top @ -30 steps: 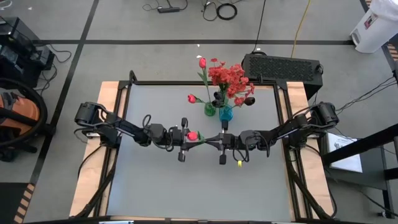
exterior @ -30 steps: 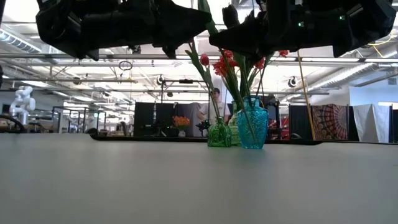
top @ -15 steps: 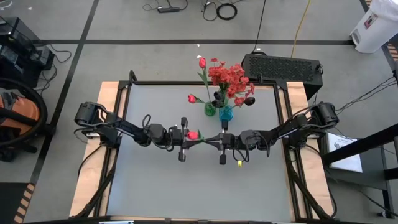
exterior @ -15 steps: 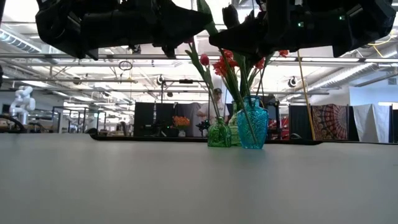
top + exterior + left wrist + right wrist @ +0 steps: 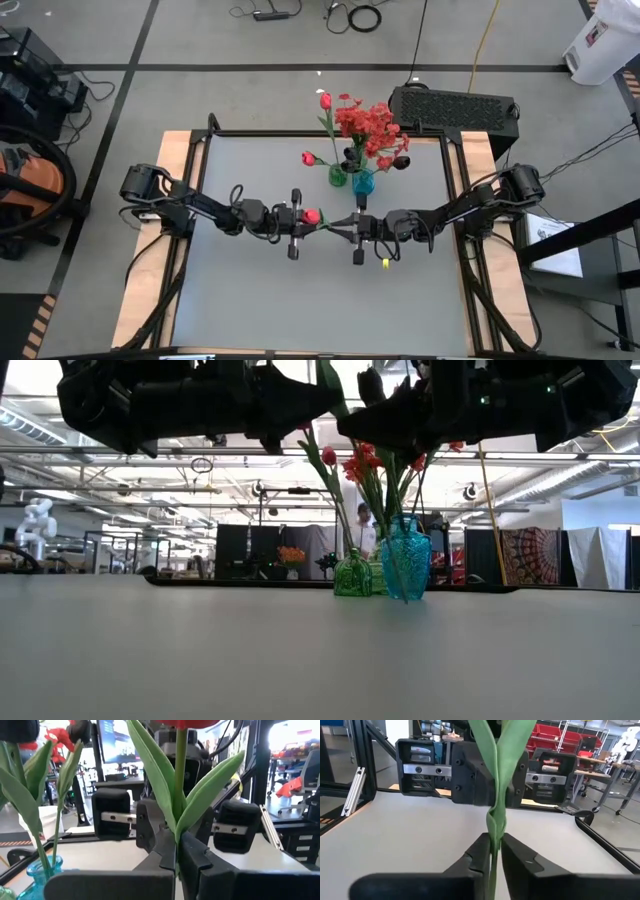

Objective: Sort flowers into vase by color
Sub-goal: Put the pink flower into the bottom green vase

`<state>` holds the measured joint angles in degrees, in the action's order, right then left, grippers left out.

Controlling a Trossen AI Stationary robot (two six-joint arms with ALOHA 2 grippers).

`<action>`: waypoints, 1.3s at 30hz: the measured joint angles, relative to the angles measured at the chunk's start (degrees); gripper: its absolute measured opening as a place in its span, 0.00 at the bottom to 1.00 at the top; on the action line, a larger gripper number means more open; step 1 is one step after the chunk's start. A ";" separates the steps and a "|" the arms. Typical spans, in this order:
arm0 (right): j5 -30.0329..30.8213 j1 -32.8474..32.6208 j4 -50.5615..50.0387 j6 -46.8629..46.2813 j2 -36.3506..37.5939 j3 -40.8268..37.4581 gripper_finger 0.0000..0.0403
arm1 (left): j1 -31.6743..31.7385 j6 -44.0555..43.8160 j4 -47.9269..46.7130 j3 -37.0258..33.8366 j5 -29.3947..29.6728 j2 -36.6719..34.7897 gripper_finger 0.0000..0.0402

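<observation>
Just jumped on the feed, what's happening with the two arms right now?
Both arms meet mid-table over one red tulip. The left gripper is shut on its stem, and the right gripper is opening around the same stem from the other side, so this looks like a handover. The green vase and the blue vase stand at the table's far edge, already holding flowers.

Left pincer point(image 5: 303, 223) now closed on tulip stem point(image 5: 178, 795)
</observation>
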<state>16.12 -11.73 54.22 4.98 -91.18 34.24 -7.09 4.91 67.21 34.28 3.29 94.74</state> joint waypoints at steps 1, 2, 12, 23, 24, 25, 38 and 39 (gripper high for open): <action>0.00 -0.01 0.00 0.08 0.00 0.00 0.12 | 0.00 0.02 -0.46 0.00 0.00 0.00 0.01; 0.00 0.00 0.02 0.14 0.00 0.00 0.14 | 0.00 0.20 -0.67 0.00 0.02 0.00 0.01; 0.35 -0.06 -3.23 0.18 0.00 0.00 0.31 | -0.04 3.03 -0.73 -0.03 3.26 -0.05 0.01; 0.06 -1.25 -4.61 0.19 0.00 0.00 0.36 | -0.08 3.62 -16.87 -0.09 10.50 -9.01 0.00; -0.08 -1.30 -4.79 0.17 -0.01 0.00 0.36 | -0.11 3.59 -18.74 -0.09 11.55 -10.25 0.00; -0.01 -1.26 -5.07 0.17 -0.01 0.02 0.36 | -0.29 3.61 -20.70 -0.09 12.29 -11.52 0.00; 0.48 -2.40 -10.09 -3.46 -0.02 0.02 0.36 | -2.40 5.06 -42.42 -0.11 22.02 -27.68 0.00; 0.48 -2.42 -11.00 -4.72 -0.02 0.02 0.36 | -2.49 5.16 -43.31 -0.11 22.05 -28.94 0.00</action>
<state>16.60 -14.15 43.22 0.26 -91.20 34.26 -9.58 10.07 23.90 34.17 25.34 65.80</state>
